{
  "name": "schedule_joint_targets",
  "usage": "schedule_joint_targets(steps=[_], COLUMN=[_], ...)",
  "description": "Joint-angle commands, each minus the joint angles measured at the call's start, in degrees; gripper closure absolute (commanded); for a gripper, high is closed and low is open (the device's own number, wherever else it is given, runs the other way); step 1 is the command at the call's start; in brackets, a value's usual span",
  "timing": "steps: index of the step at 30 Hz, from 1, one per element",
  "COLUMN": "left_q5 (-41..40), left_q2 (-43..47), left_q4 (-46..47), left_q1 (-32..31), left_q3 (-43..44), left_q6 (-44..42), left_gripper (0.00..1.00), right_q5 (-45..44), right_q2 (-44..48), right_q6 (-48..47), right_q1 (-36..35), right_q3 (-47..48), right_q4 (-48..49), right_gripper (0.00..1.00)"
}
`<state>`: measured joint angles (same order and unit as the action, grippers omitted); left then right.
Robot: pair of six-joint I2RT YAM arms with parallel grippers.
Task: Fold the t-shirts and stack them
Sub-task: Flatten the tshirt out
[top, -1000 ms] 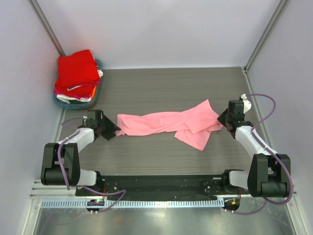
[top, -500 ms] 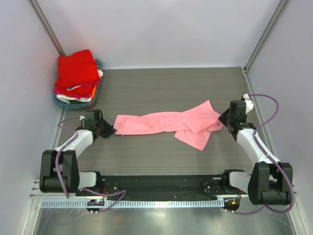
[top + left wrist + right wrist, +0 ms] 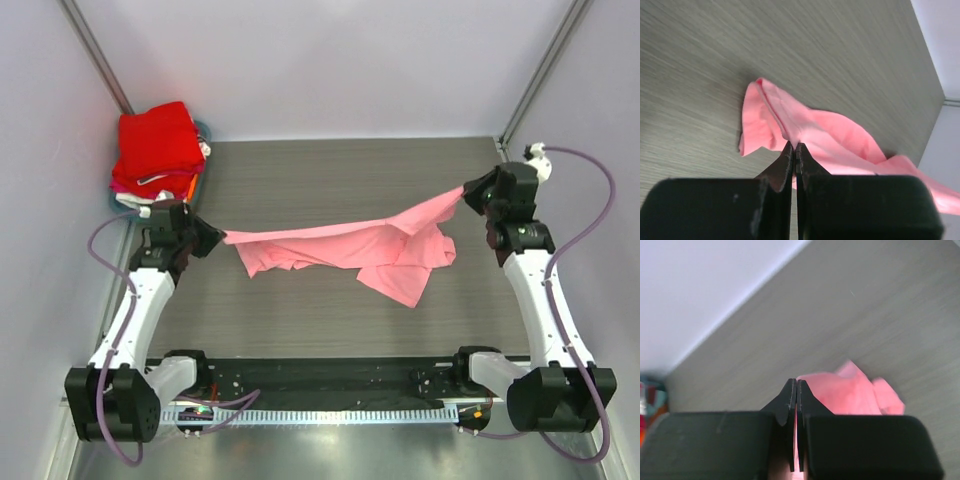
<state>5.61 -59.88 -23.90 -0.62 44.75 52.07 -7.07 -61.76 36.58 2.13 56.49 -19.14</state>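
A grey wooden table sits between pale walls. Over its middle, a pink shirt is stretched like a line between the two claws. The left claw is pressed together on the shirt's left end. The right claw is pinching the right end, a bit farther back. The top edge of the shirt runs straight from one claw to the other. The rest hangs below that edge in loose folds, bunched more toward the right claw, with one corner pointing to the near side. I cannot tell if the low folds touch the table. In the left wrist view, the fingers are squeezed tight with pink cloth at their tips, and a sleeve droops just past them. In the right wrist view, the fingers are squeezed tight too, with pink cloth between and just beyond them. Behind the left claw, in the far corner, is a pile of folded shirts. A red shirt is on top, with thin bits of magenta, orange and white under it. The pile sits on a teal tray, and only the rim peeks out.
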Motion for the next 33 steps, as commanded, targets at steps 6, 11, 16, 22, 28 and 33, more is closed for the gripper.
schedule_joint_targets(steps=[6, 11, 16, 22, 28, 33], left_q5=[1.95, 2.56, 3.54, -0.95, -2.71, -2.18], left_q2=[-7.44, -5.61, 3.26, 14.68, 15.67, 13.03], left_q4=[-7.82, -8.45, -5.72, -9.23, -14.41, -15.83], left_q1=[3.43, 4.14, 4.14, 4.14, 4.14, 4.22], left_q3=[27.46, 43.47, 47.7, 50.25, 58.77, 58.97], left_q6=[-0.48, -0.31, 0.4, 1.98, 2.51, 3.12], left_gripper=[1.0, 1.0, 1.0, 1.0, 1.0, 1.0], right_q5=[6.28, 9.0, 7.87, 4.81, 1.18, 0.74], right_q2=[-2.76, 1.8, 15.33, 29.57, 30.3, 25.64], right_q6=[1.57, -0.36, -2.82, -5.81, -8.28, -7.05], right_q1=[0.68, 0.68, 0.68, 0.68, 0.24, -0.37], right_q3=[27.34, 36.4, 37.38, 35.27, 44.57, 46.35], right_q4=[-0.38, -0.38, 2.25, 5.16, 2.18, 1.3], right_gripper=[0.99, 0.99, 0.99, 0.99, 0.99, 0.99])
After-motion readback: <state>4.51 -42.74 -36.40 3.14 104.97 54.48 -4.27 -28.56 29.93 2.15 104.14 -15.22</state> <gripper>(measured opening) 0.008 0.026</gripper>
